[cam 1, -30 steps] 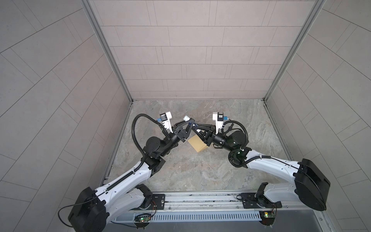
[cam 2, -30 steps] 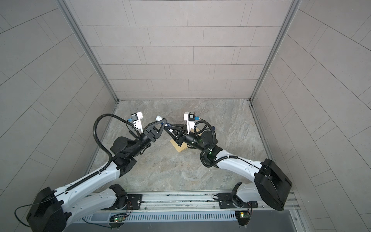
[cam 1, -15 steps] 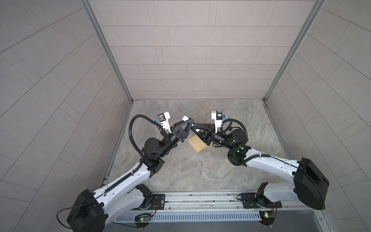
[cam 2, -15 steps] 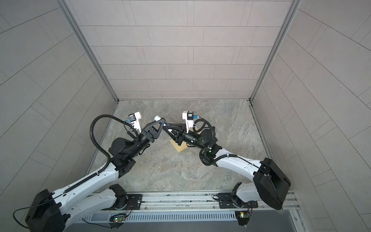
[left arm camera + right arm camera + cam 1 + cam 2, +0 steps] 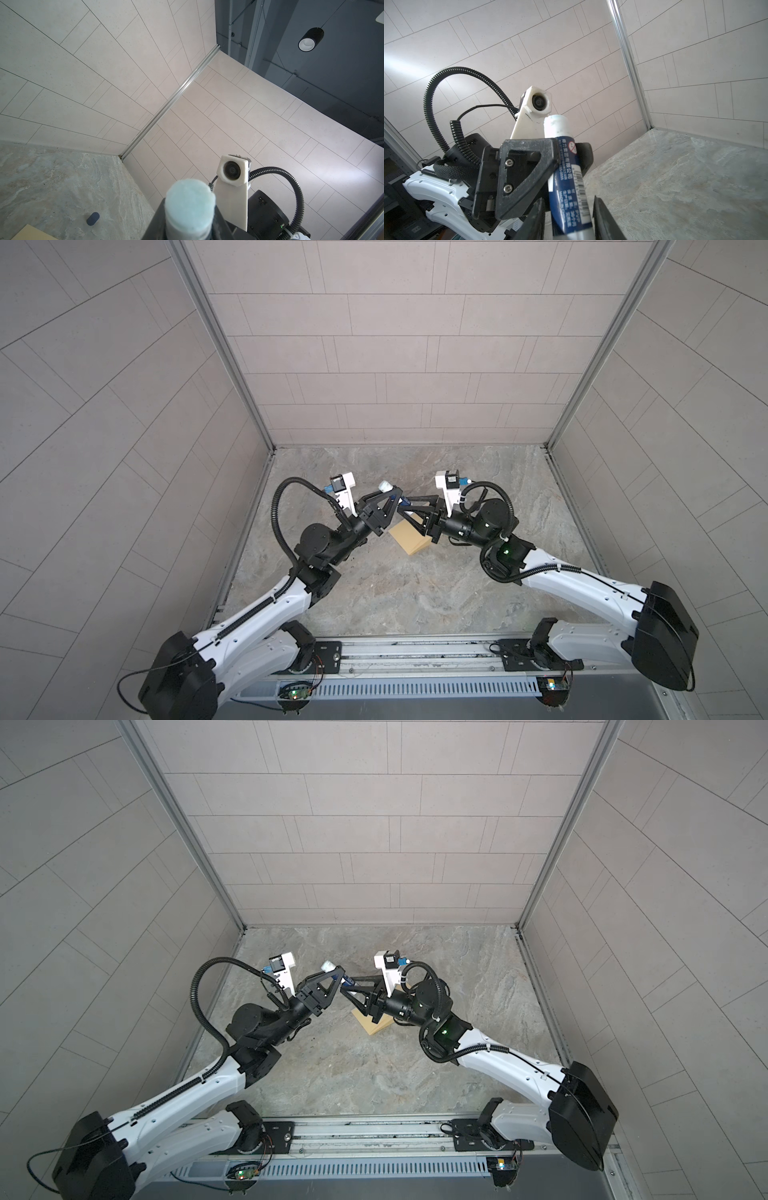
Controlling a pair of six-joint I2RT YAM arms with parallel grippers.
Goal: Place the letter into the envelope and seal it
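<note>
Glue stick: right gripper has just slackened off its base — left gripper alone clenches it. Envelope, at 5 o'clock from the grippers, probably awaits gluing.

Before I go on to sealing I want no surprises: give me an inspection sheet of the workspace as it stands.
Surface: grey marbled tabletop, no spills seen.
Job's things: envelope lies flat below the two grippers; letter not visible.
Clutter: small dark cap lies loose on the tabletop near the envelope's corner.
Grippers: left gripper is clamped on a blue glue stick with its glue tip exposed. The right gripper has its jaws either side of the stick's base end; grip unclear.
Cables: left hose and right hose loop off the wrists, clear of the envelope.
Surroundings: beige tiled walls on three sides, metal rail in front.
</note>
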